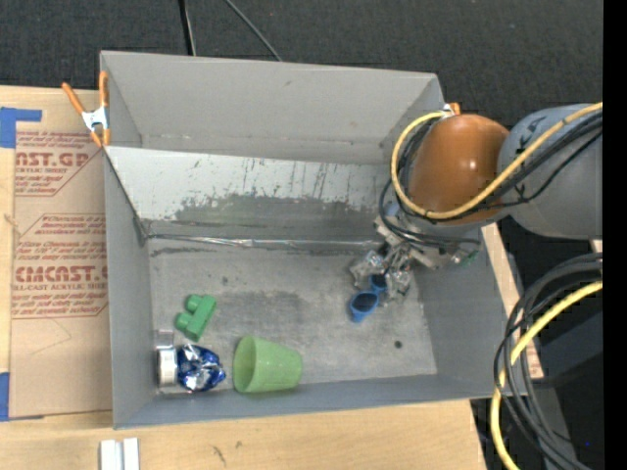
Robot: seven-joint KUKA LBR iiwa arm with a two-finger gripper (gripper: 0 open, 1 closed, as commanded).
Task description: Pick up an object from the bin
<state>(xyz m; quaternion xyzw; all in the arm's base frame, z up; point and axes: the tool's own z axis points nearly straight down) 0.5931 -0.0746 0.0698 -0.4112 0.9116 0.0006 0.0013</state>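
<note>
Arm (558, 179) comes in from the right, with the orange cover (456, 169) on its wrist sitting over the right end of the bin (284, 297). Gripper (384, 278) is down low at the bin floor, right of centre, close to the foot of the back wall. It's a tangle of metal and shadow from this angle, so I can't tell whether it is spread or pressed together.

A small blue piece (363, 306), roundish like a cap or short tube, lies on the floor right at the gripper's tip, on its lower left side. It is touching the tip or just beside it, can't tell which. Can't tell if it is pinched either. This is the thing nearest the gripper, with nothing else close by.

The other things sit well apart in the bin's lower left corner:
- Green block (196, 314), stepped shape, flat on the floor.
- Green cup (265, 365), tipped on its side with the mouth facing left, near the front wall.
- Foil wad (191, 368), blue and silver and crumpled, just left of the cup and below the block, against the left wall.

Floor between the blue piece and the cup is bare scuffed metal.
</note>
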